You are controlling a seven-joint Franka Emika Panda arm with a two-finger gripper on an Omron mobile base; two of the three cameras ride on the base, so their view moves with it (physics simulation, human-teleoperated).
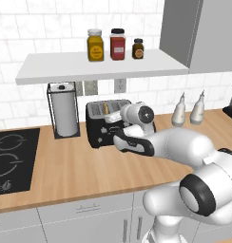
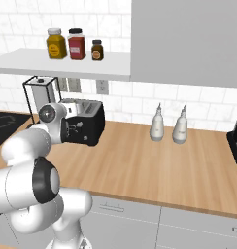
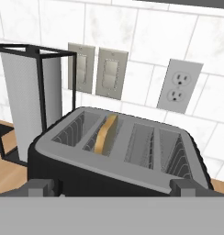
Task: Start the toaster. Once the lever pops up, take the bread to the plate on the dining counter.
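No wording can be read anywhere. The three jars on the shelf — a yellow jar, a red jar and a small dark jar — each carry a label, but the print on them is too blurred to make out. The toaster shows no brand or numbers, and the wall outlet and switch plates bear no markings.
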